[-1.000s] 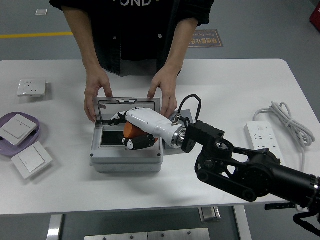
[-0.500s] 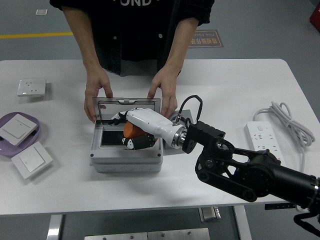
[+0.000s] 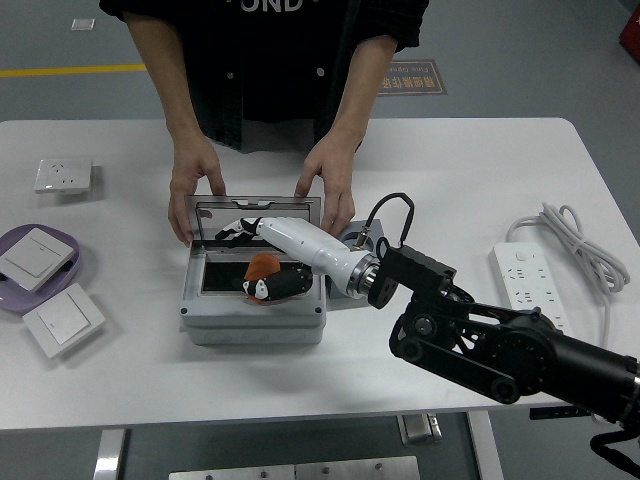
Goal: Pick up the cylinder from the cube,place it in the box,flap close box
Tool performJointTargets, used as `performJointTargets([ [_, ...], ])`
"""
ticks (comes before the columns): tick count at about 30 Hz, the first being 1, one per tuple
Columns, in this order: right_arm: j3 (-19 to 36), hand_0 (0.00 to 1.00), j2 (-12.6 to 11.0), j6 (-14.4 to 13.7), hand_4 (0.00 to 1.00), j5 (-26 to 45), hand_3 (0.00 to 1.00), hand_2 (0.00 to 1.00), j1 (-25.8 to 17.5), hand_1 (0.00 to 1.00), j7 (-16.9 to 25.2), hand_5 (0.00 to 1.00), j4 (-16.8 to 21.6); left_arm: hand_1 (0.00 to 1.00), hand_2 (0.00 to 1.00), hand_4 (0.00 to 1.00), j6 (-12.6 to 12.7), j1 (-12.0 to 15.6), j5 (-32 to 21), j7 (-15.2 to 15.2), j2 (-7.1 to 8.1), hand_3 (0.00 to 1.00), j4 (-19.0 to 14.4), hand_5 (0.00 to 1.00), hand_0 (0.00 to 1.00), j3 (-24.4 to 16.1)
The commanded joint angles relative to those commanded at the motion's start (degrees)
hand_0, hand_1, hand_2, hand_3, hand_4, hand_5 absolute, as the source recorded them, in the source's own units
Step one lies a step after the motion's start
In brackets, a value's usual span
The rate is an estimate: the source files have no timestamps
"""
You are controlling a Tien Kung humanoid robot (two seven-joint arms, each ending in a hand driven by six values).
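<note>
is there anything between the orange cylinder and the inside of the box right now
Nothing visible does. The robot hand has the orange cylinder already down in the opening of the grey box. The clear lid stands up at the back, and the person's hands hold the box's far corners, clear of the opening.

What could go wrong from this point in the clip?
The right robot hand sits over the opening of the grey plastic box with the orange cylinder at its fingers; a careless withdrawal might drag the cylinder back out. The clear hinged flap stands open behind the box, held by the person's two hands, so closing it could pinch them. The robot's white forearm crosses the box rim and might shift the box.
</note>
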Motion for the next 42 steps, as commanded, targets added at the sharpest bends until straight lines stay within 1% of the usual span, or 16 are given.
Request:
performJointTargets([
  [1, 0.09, 0.847, -0.14, -0.19, 0.750, 1.04, 0.831, 0.748, -0.13, 0.742, 0.38, 0.211, 0.42, 0.714, 0.714, 0.719, -0.01, -0.02, -0.02, -0.01, -0.02, 0.761, 0.00, 0.237, 0.708, -0.04],
  [2, 0.22, 0.847, -0.35, -0.45, 0.747, 2.49, 0.831, 0.747, -0.29, 0.742, 0.94, 0.219, 1.05, 0.714, 0.719, 0.706, -0.02, -0.03, -0.05, -0.02, -0.05, 0.763, 0.00, 0.129, 0.708, -0.08],
  [5, 0.96, 0.847, -1.30, -1.34, 0.747, 7.49, 0.831, 0.747, -0.72, 0.742, 3.06, 0.219, 4.12, 0.714, 0.719, 0.706, -0.02, -0.06, -0.11, -0.04, -0.07, 0.763, 0.02, 0.129, 0.708, -0.24],
  [10, 2.89, 0.841, -2.67, -1.99, 0.743, 15.11, 0.823, 0.744, -0.87, 0.738, 4.83, 0.242, 9.60, 0.715, 0.719, 0.718, -0.06, -0.14, -0.07, -0.03, -0.03, 0.766, 0.04, 0.147, 0.707, -0.49],
  [13, 3.70, 0.841, -3.11, -2.02, 0.743, 18.57, 0.823, 0.744, -0.50, 0.738, 5.24, 0.242, 11.40, 0.715, 0.719, 0.718, -0.08, -0.21, -0.04, -0.02, 0.06, 0.766, 0.06, 0.147, 0.707, -0.54],
  [14, 3.97, 0.835, -3.20, -2.00, 0.735, 19.55, 0.810, 0.734, -0.26, 0.731, 5.31, 0.248, 11.45, 0.715, 0.718, 0.720, -0.09, -0.24, -0.06, -0.02, 0.10, 0.764, 0.07, 0.174, 0.708, -0.52],
  [19, 4.92, 0.835, -3.64, -2.06, 0.735, 21.92, 0.810, 0.734, 0.33, 0.731, 5.65, 0.248, 10.25, 0.715, 0.718, 0.720, -0.08, -0.25, -0.12, -0.03, 0.18, 0.764, 0.09, 0.174, 0.708, -0.51],
  [25, 5.30, 0.831, -3.59, -2.02, 0.727, 22.18, 0.807, 0.731, 0.55, 0.727, 5.61, 0.248, 8.76, 0.715, 0.718, 0.720, -0.01, -0.19, -0.18, -0.09, 0.18, 0.765, 0.07, 0.180, 0.709, -0.57],
  [26, 5.35, 0.830, -3.51, -2.01, 0.712, 21.96, 0.803, 0.725, 0.61, 0.729, 5.51, 0.239, 8.37, 0.715, 0.718, 0.714, -0.01, -0.26, -0.07, -0.13, 0.18, 0.767, 0.06, 0.123, 0.708, -0.69],
  [31, 5.67, 0.830, -3.29, -2.10, 0.712, 20.37, 0.803, 0.725, 0.81, 0.729, 5.09, 0.239, 6.95, 0.715, 0.718, 0.714, 0.09, -0.42, 0.11, -0.31, 0.21, 0.767, 0.05, 0.123, 0.708, -0.94],
  [32, 5.77, 0.831, -3.25, -2.13, 0.692, 19.94, 0.800, 0.727, 0.89, 0.727, 4.98, 0.233, 6.62, 0.714, 0.718, 0.717, 0.11, -0.43, 0.09, -0.35, 0.21, 0.768, 0.05, 0.120, 0.708, -0.93],
  [37, 6.16, 0.831, -2.92, -2.27, 0.692, 18.24, 0.800, 0.727, 1.97, 0.727, 4.64, 0.233, 3.39, 0.714, 0.718, 0.717, 0.26, -0.57, 0.04, -0.59, 0.25, 0.768, 0.07, 0.120, 0.708, -0.94],
  [42, 5.46, 0.834, -2.79, -2.43, 0.687, 18.93, 0.799, 0.726, 3.83, 0.726, 5.04, 0.232, -0.68, 0.714, 0.718, 0.718, 0.33, -0.79, 0.07, -0.75, 0.35, 0.768, 0.08, 0.122, 0.708, -0.99],
])
